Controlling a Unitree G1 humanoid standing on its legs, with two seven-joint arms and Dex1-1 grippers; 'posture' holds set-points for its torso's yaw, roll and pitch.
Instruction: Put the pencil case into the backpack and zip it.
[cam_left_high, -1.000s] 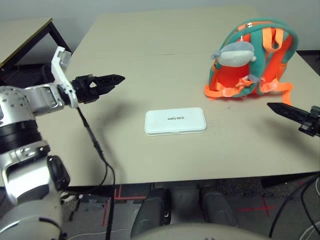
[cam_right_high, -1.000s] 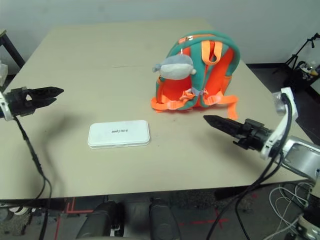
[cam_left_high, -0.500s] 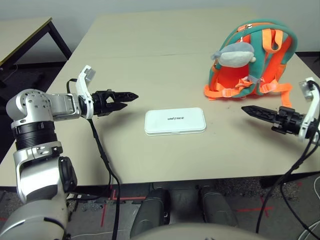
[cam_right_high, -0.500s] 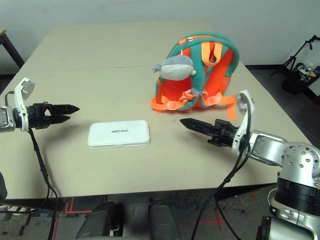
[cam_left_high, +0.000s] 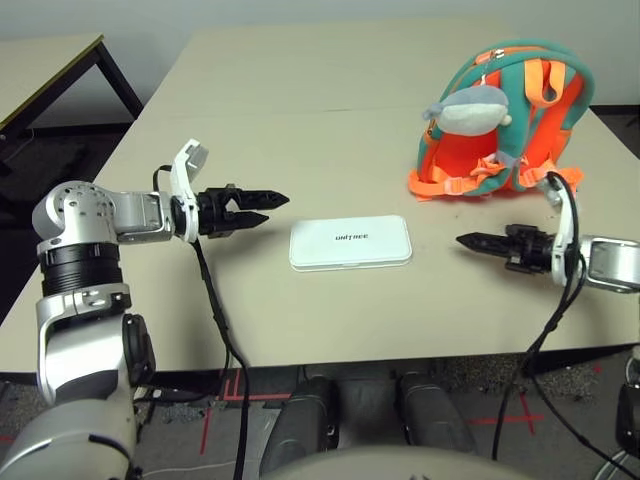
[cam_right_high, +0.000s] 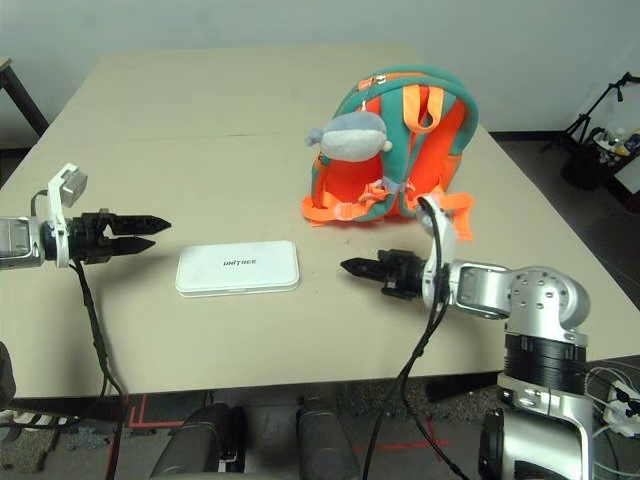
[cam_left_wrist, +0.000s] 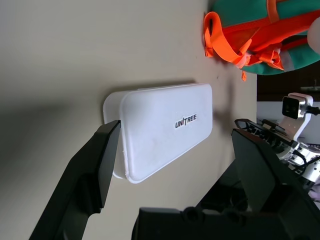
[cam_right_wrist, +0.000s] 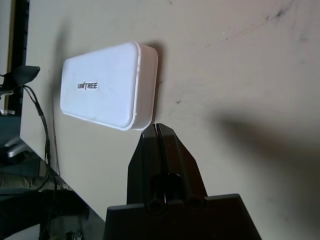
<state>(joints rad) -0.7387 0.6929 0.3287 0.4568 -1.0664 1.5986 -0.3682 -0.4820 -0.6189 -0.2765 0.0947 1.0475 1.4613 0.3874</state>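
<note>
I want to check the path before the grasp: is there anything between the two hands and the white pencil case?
Nothing visible. The pencil case lies flat on the table, with bare tabletop between it and the left hand, and between it and the right hand. The backpack stands farther back, aside.

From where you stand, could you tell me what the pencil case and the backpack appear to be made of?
Pencil case: probably hard plastic, smooth matte white, with crisp rounded edges and printed lettering.
Backpack: soft teal and orange fabric, possibly neoprene, sagging slightly, with woven orange straps.
</note>
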